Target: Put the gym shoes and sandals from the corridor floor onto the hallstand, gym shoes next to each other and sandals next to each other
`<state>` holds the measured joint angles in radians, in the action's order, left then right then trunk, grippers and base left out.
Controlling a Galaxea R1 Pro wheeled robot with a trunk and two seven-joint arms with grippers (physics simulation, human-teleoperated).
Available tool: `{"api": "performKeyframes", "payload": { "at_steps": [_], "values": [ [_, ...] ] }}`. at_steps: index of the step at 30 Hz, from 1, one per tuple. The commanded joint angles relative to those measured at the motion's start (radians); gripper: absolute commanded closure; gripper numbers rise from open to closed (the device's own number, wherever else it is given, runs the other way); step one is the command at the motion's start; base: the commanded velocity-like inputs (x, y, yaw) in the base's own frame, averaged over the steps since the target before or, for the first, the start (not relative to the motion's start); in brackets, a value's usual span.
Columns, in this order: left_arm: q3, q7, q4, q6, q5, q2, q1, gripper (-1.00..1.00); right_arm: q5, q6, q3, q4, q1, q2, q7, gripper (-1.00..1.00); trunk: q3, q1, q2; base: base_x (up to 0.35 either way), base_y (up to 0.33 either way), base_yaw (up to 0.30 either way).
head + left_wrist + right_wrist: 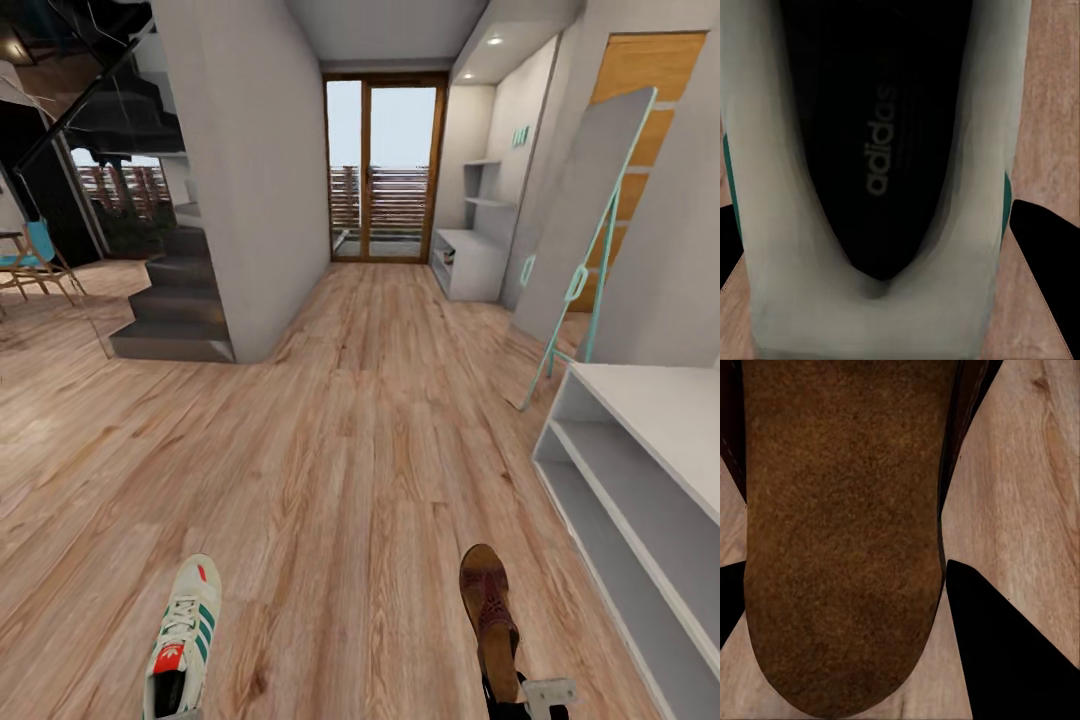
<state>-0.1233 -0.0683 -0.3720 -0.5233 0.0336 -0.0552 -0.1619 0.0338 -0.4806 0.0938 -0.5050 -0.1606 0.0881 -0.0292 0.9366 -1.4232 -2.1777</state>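
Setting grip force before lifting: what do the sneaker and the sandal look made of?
Gym shoe: looks like smooth white leather or synthetic, matte, with a dark printed insole. Sandal: brown, leather-look; its insole shows a grainy, suede-like nap. Both are renders, so stiffness is uncertain.

Corridor viewed from head height, facing forward-down toward far glazed door (385, 165). White green-striped lace-up sneaker (182, 640) (881, 187) shared with left wrist view, very near; brown flat leather-look sandal (492, 615) (844, 540) shared with right wrist view, very near.
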Motion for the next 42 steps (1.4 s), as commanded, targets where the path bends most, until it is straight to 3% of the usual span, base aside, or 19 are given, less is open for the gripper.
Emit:
{"api": "performKeyframes", "payload": {
  "at_steps": [1,18,28,42],
  "values": [
    [0.001,-0.001,0.001,-0.003,0.003,0.0,-0.001,1.0,0.006,-0.003,0.006,0.0,-0.001,0.001,-0.003,1.0,-0.001,0.0,0.0,0.337,0.0,0.123],
    [0.001,-0.001,0.001,-0.004,0.003,0.0,-0.001,1.0,0.007,-0.003,0.006,-0.001,-0.001,0.001,-0.003,1.0,-0.025,0.0,0.0,0.337,0.0,0.113],
    [0.001,-0.001,0.001,-0.004,0.003,0.0,-0.001,1.0,0.008,-0.003,0.006,-0.001,-0.001,0.001,-0.003,1.0,-0.039,0.0,0.0,0.337,0.0,-0.038],
    [0.001,-0.001,0.001,-0.004,0.001,0.0,-0.001,1.0,0.004,-0.002,0.006,-0.001,-0.001,0.002,-0.001,1.0,-0.041,0.0,0.0,0.337,0.0,-0.007]
  ]
}}
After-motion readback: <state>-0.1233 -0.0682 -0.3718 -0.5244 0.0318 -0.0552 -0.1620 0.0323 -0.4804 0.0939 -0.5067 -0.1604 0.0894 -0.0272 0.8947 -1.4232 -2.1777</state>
